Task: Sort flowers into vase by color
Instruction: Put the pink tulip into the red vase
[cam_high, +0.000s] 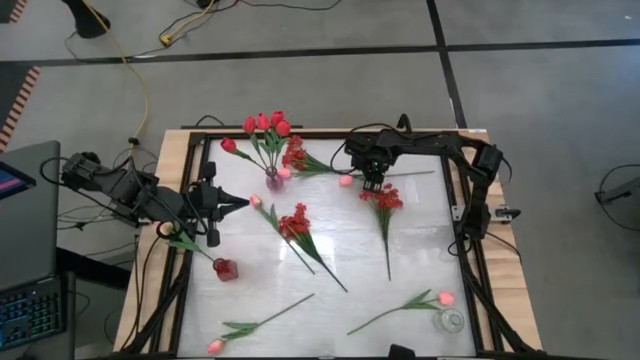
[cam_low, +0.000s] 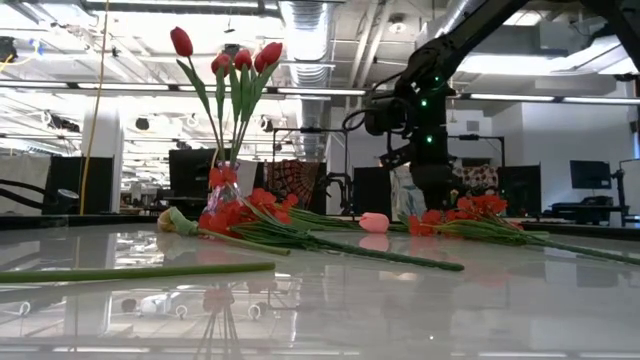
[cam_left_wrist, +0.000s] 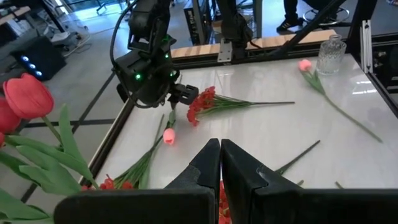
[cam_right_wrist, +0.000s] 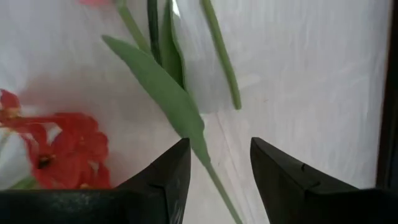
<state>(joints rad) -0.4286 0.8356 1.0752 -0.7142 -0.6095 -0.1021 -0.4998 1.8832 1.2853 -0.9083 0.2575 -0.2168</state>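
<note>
1. Hovering low over the far middle of the desk, the right hand has its fingers apart, a thin green stem and leaf lying on the desk between them; nothing is clamped.
2. Just beside that hand lie a pink tulip and a spray of small red blossoms, its stem running toward the near edge.
3. Near the left edge, the left hand points toward the desk's middle, fingers pressed together and holding nothing.
4. A glass vase near the far edge holds red tulips; a second red spray lies beside it.
5. A third red spray and a pink tulip lie near the desk's middle.
6. A small red vase with a pale tulip in it stands toward the near left.
7. Pink tulips lie at the near left corner and near right corner, the latter beside an empty glass vase.
</note>
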